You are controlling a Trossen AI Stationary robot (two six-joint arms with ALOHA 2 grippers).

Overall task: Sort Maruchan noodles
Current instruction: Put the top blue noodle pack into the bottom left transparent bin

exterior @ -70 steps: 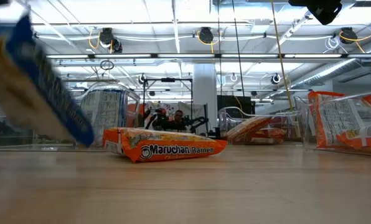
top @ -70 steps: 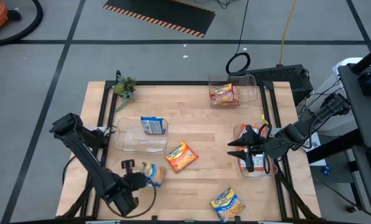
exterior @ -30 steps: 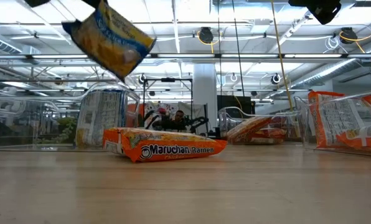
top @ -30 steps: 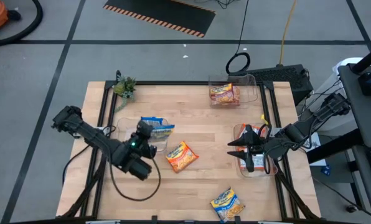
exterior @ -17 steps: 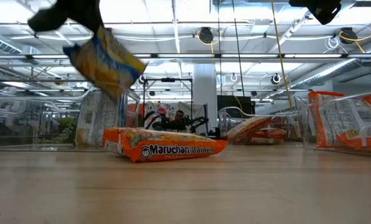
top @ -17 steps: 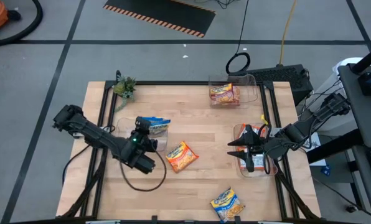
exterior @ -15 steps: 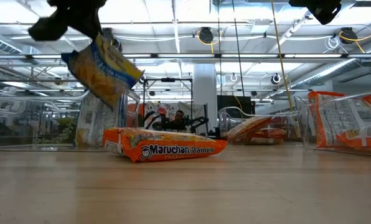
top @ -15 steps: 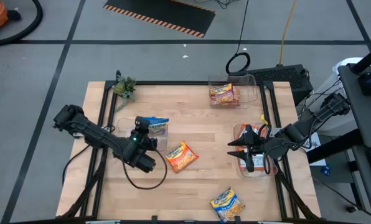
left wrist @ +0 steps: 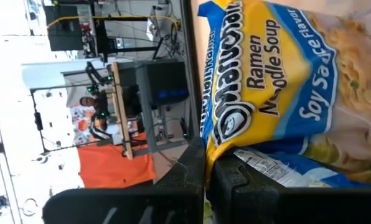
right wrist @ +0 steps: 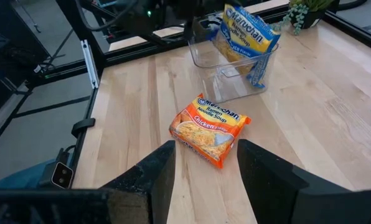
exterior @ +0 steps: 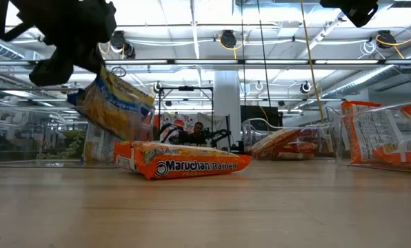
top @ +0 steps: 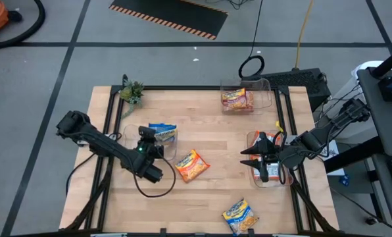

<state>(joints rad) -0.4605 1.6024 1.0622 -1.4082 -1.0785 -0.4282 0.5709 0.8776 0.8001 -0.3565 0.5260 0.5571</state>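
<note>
I was at the placing step: my left gripper (top: 151,135) was clamped on a yellow-and-blue soy sauce packet (left wrist: 279,81), holding it over the clear bin (right wrist: 235,68) on my left side of the table, partly down inside its walls. A second blue packet (top: 164,135) was already leaning in that bin, just beyond my fingers. To my judgement the next move called for lowering a little more, letting the packet go beside its match, and lifting straight out so the crinkly wrapper did not drag on the bin wall.

My right gripper (right wrist: 201,168) waited with its fingers spread and nothing between them, above the bin (top: 252,139) at the right edge — that one held orange-red packets (exterior: 381,134). The far bin (top: 268,89) beyond it held another couple of packets (top: 237,99).

Two packets lay loose on the wood: the orange chicken packet (top: 191,164) just ahead of my right fingers, and a yellow one (top: 239,214) near the table's front edge, well apart from both grippers.
</note>
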